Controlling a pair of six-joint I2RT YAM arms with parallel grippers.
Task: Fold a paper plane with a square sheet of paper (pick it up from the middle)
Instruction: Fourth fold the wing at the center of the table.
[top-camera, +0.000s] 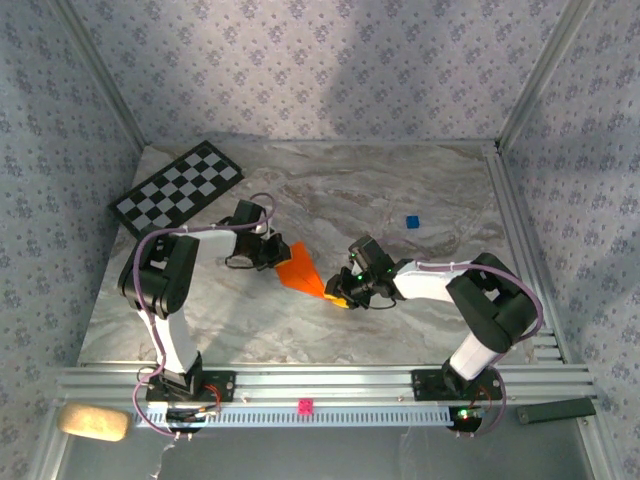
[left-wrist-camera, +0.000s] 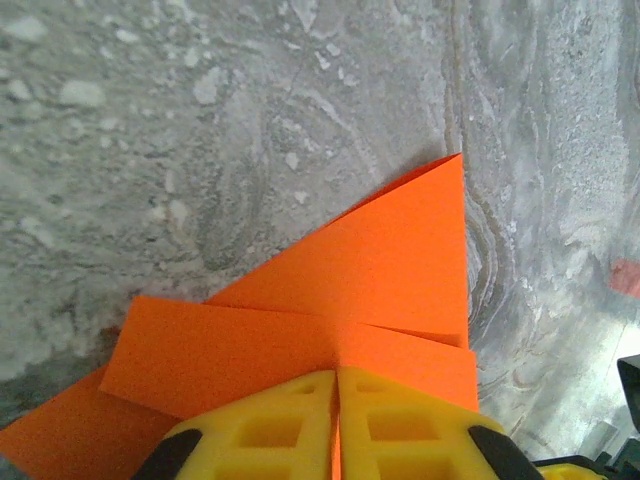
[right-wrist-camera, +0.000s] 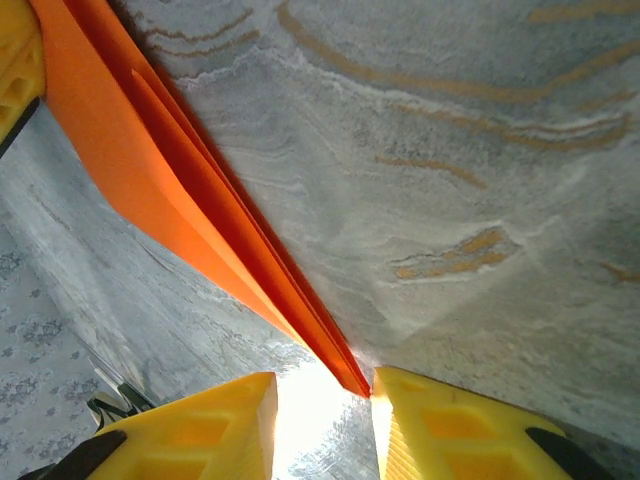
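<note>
A: From above, where did the paper plane (top-camera: 300, 268) lie?

B: On the marble table (top-camera: 400, 190), between the two arms, its long axis slanting from far-left to near-right. The left gripper (top-camera: 262, 252) met the broad end and the right gripper (top-camera: 340, 296) sat at the pointed end, so each arm had its own end and neither was nearer the middle

A: And the left wrist view?

B: The left gripper (left-wrist-camera: 337, 374) had its yellow fingers pressed together on the paper plane (left-wrist-camera: 380, 270), clamped at the edge where the folded flaps meet. The paper ran away from the fingers over the table to a sharp corner at the far right

A: The right wrist view?

B: There the paper plane (right-wrist-camera: 150, 170) came down from the upper left as a narrow folded wedge, and its tip pointed into the gap of the right gripper (right-wrist-camera: 325, 380). Those jaws stood apart, one yellow finger on either side of the tip, gripping nothing. The tip lay just beside the right-hand finger; whether it touched I could not tell

A: So what did the coming move hinge on?

B: In my judgement, on that line-up. The nose lay dead ahead of the right gripper along the plane's own axis, so closing there would take the tip while the left arm held the broad end
</note>
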